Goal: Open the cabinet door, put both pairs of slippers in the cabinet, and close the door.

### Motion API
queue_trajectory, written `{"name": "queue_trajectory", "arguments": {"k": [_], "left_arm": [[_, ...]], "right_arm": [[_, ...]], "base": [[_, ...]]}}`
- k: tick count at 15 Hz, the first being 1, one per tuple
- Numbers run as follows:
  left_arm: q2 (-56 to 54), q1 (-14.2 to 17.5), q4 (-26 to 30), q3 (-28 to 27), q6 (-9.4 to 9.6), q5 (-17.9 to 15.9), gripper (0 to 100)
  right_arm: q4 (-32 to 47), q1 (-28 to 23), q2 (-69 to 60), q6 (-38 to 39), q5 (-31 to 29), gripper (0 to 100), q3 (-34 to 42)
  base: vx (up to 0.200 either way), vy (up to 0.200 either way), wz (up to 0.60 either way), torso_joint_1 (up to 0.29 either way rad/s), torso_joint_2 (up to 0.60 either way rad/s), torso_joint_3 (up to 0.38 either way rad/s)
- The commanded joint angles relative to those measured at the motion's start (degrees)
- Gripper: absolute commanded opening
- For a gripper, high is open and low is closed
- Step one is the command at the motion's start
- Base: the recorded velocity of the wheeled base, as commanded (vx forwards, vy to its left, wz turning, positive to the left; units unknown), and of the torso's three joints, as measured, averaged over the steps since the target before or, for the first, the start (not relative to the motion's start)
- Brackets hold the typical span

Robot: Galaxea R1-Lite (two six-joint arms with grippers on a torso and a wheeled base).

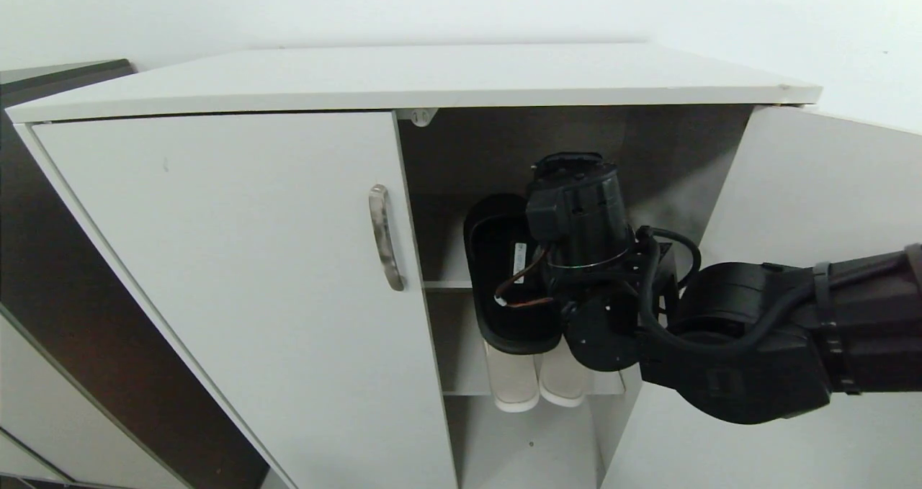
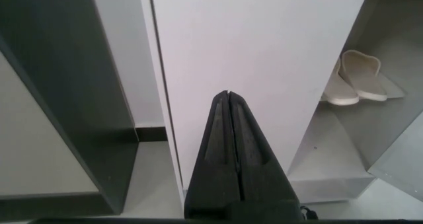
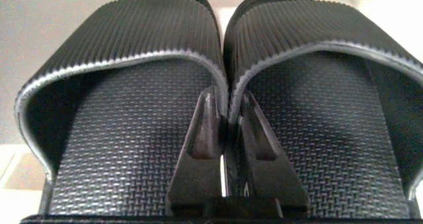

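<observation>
The white cabinet [image 1: 403,78] has its right door [image 1: 814,208] swung open and its left door [image 1: 238,273] closed. A pair of white slippers [image 1: 536,382] lies on the lower shelf, also seen as the white slippers [image 2: 357,75] in the left wrist view. My right gripper [image 3: 228,128] is shut on the inner edges of a pair of black slippers [image 3: 145,85], held side by side. In the head view the right arm holds the black slippers [image 1: 504,273] inside the open compartment, around the upper shelf. My left gripper [image 2: 228,102] is shut on nothing, facing the closed left door.
A metal handle [image 1: 385,237] sits on the closed left door. A dark grey panel [image 1: 94,302] stands left of the cabinet. The open right door hangs beside my right arm. A lower cabinet floor [image 2: 330,164] lies under the white slippers' shelf.
</observation>
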Motion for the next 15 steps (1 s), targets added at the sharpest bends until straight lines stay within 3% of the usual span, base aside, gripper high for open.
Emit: {"name": "queue_trajectory", "arguments": {"k": [1, 4, 10, 15], "left_arm": [[0.0, 0.0, 0.0, 0.0, -0.03, 0.0, 0], [0.0, 0.0, 0.0, 0.0, -0.03, 0.0, 0], [0.0, 0.0, 0.0, 0.0, -0.12, 0.0, 0], [0.0, 0.0, 0.0, 0.0, -0.12, 0.0, 0]], "right_arm": [[0.0, -1.7, 0.9, -0.7, 0.4, 0, -0.2], [0.1, -3.7, 2.0, -2.2, 2.4, 0, -1.9], [0.4, -6.8, 8.4, -6.4, 2.7, 0, -12.6], [0.4, -7.4, 10.2, -6.4, 2.7, 0, -15.4]], "base": [[0.0, 0.0, 0.0, 0.0, 0.0, 0.0], [0.0, 0.0, 0.0, 0.0, 0.0, 0.0], [0.0, 0.0, 0.0, 0.0, 0.0, 0.0], [0.0, 0.0, 0.0, 0.0, 0.0, 0.0]]}}
